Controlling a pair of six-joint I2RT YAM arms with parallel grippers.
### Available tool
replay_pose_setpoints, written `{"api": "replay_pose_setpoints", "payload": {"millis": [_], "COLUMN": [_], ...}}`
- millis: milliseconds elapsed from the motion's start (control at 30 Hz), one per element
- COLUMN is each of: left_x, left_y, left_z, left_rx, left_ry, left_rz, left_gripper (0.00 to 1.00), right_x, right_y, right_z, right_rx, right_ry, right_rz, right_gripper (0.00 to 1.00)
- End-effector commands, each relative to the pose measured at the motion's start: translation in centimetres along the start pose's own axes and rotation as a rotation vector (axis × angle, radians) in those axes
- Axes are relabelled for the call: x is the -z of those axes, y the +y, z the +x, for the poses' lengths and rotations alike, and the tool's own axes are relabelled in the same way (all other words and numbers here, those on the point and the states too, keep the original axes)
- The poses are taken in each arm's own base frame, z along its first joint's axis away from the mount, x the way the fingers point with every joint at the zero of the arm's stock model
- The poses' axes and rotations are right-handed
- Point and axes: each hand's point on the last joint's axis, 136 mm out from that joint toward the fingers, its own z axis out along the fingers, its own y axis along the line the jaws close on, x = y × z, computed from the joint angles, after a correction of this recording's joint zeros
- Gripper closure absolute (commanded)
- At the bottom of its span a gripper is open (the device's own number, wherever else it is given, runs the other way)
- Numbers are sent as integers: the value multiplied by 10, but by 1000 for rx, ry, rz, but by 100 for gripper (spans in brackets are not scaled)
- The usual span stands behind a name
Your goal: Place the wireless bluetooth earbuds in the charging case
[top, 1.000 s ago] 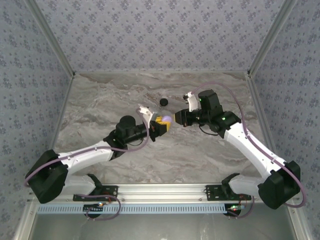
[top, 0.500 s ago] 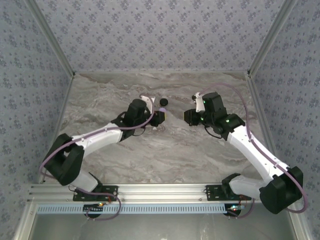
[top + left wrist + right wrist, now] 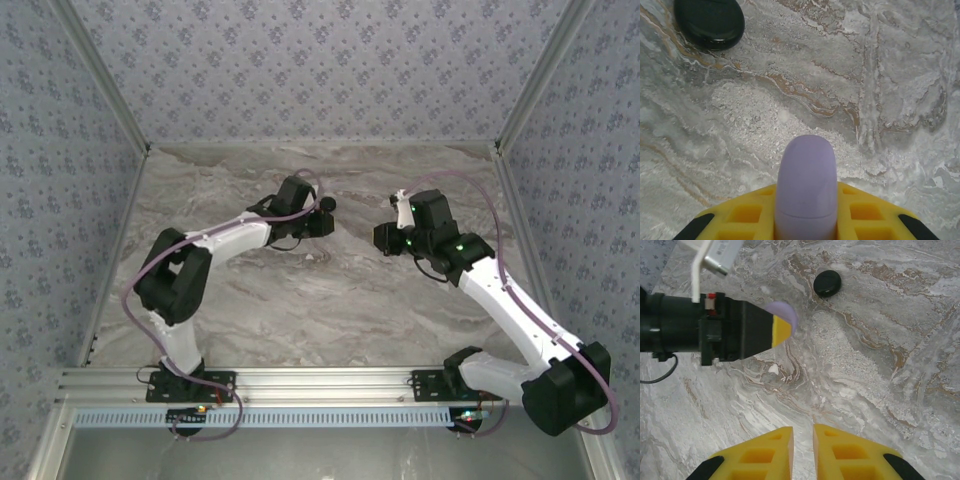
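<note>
My left gripper (image 3: pixel 806 188) is shut on a pale lilac charging case (image 3: pixel 806 160), a closed rounded puck held edge-on with its seam showing. From the right wrist view the same case (image 3: pixel 785 313) pokes out past the left gripper (image 3: pixel 781 333). In the top view the left gripper (image 3: pixel 322 222) hangs near the back of the table, next to a black charging case (image 3: pixel 327 204) lying closed on the marble (image 3: pixel 709 22). My right gripper (image 3: pixel 803 432) hovers to the right of it (image 3: pixel 385 238), its jaws a narrow slit apart with nothing between them. The earbuds are out of view.
A small white speck (image 3: pixel 773 369) lies on the marble below the left gripper. The black case (image 3: pixel 827 283) sits just beyond the lilac one. Patterned walls close the table (image 3: pixel 330 310) in at the back and both sides.
The two grippers, close together at the table's middle, have parted. The left arm swung back toward the black case with the lilac case held; the right gripper drew off to the right.
</note>
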Motion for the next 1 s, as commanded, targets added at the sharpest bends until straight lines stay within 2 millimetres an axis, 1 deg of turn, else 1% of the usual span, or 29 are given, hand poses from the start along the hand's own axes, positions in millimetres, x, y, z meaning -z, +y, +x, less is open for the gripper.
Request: {"api": "replay_pose_setpoints", "payload": {"millis": [0, 367, 433, 833, 900, 967], "left_x": [-8, -39, -43, -58, -59, -59], "left_y": [-1, 18, 18, 35, 38, 41], "left_z": [-1, 6, 8, 22, 23, 22], "left_rx": [29, 84, 87, 118, 121, 122], "left_ry": [57, 128, 139, 182, 185, 182], "left_rz": [8, -29, -23, -64, -73, -87], "left_gripper": [77, 77, 78, 79, 75, 69], "right_x": [6, 10, 10, 9, 9, 10], "right_y": [-6, -5, -5, -8, -9, -9], "right_z": [3, 1, 1, 4, 4, 3], "right_rx": [-22, -29, -28, -31, -32, -32], "right_ry": [1, -9, -7, 6, 5, 3], "right_rz": [23, 20, 20, 33, 35, 37], "right_gripper": [81, 80, 80, 78, 78, 77]}}
